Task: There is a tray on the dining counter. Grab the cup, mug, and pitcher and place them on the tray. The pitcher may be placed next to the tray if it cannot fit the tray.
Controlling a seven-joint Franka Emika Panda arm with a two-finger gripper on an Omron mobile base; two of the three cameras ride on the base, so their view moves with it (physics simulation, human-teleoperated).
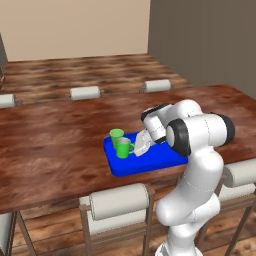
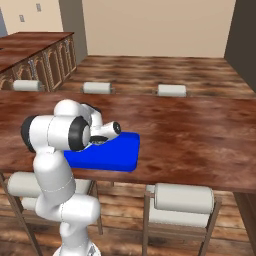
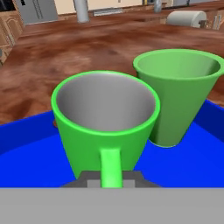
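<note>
The mug (image 3: pixel 105 118) is stood upright on the tray (image 1: pixel 150 162), its handle clenched between the fingers (image 3: pixel 91 180). The cup (image 3: pixel 177 94) is seen just beside it, also on the tray, on the worktop (image 1: pixel 55 145).

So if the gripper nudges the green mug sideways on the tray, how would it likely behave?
The mug looks rigid, wide and squat, so it would probably slide on the tray rather than tip. The gripper is shut on its handle, so a nudge might pivot it. The cup stands close beside it; being narrower at the base, it might topple if bumped.
</note>
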